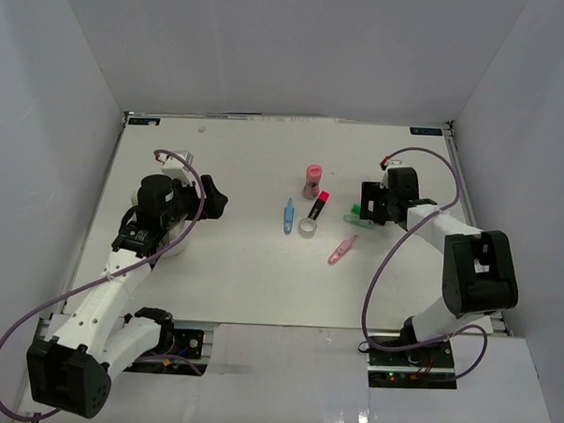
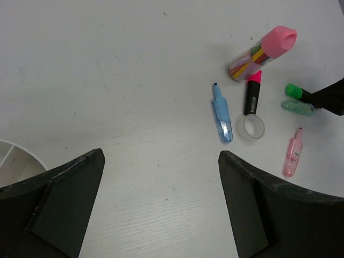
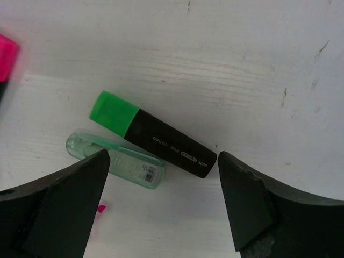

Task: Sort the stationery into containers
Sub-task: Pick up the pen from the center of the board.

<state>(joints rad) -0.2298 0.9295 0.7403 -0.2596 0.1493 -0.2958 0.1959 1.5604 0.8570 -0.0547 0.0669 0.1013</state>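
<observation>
Operator: Closest to the overhead camera sit the left base [image 1: 150, 335] and right base [image 1: 407, 357]. Beyond them the stationery lies bunched right of centre on the table [image 1: 238, 153]: pink cylinder [image 1: 312, 180], red-capped marker [image 1: 318, 206], blue pen [image 1: 288, 215], tape roll [image 1: 307, 228] and pink highlighter [image 1: 342, 249].

Desk: And the arms?

Operator: I have the right gripper [image 1: 368, 212] down at the green highlighter [image 1: 356, 213], because that piece lies on its side of the bunch. The left gripper [image 1: 215, 202] hangs over the left half, well apart from the items.

Desk: Why park it there?

Operator: From the left wrist, its fingers [image 2: 59, 209] are spread wide with nothing between them. The white cup [image 2: 13, 161] shows at the lower left edge, just beside them. I judge it waits by the container so it doesn't crowd the other arm. Only a sliver of the cup shows, so I cannot tell what is in it.

Desk: Right wrist?

Operator: Jaws released, with one finger [image 3: 64, 209] on either side of the green highlighter. It lies flat and slanted across the gap, its black end just beside the far finger; I cannot tell whether they touch. A clear green pen [image 3: 115, 158] lies against it, one end near the other finger. That is why the jaws stand wide. I judge the closing must catch the highlighter alone, and the pen could get dragged along.
</observation>
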